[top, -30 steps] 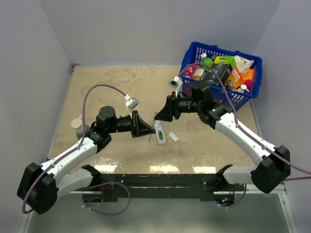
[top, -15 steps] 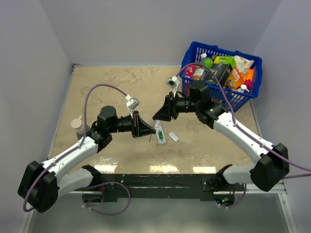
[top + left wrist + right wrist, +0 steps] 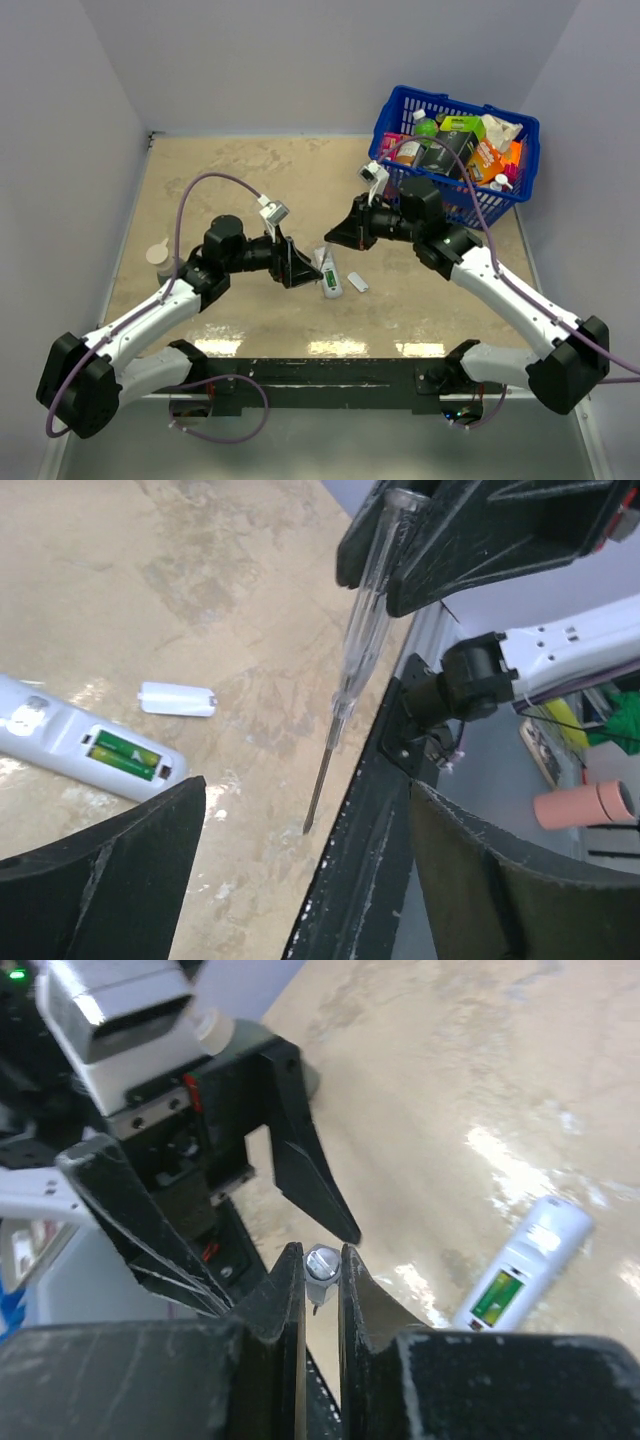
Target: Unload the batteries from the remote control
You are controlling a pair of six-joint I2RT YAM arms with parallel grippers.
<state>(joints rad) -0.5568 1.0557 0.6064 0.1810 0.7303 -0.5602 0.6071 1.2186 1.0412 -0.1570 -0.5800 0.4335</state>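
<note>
The white remote control lies on the table between the two arms, battery bay up. Both green batteries sit in the bay, which also shows green in the right wrist view. My right gripper is shut on the clear handle of a screwdriver, whose metal tip hangs just above the table near the remote. My left gripper is open, its fingers spread on either side of the screwdriver's tip without touching it. In the top view the left gripper is just left of the remote.
A small white cover piece lies right of the remote. A blue basket full of packages stands at the back right. A small pale bottle stands at the table's left edge. The dark table-front rail runs in front of the screwdriver.
The left gripper has opened and let go of the screwdriver. The right gripper has shut on its handle and shifted slightly right.
</note>
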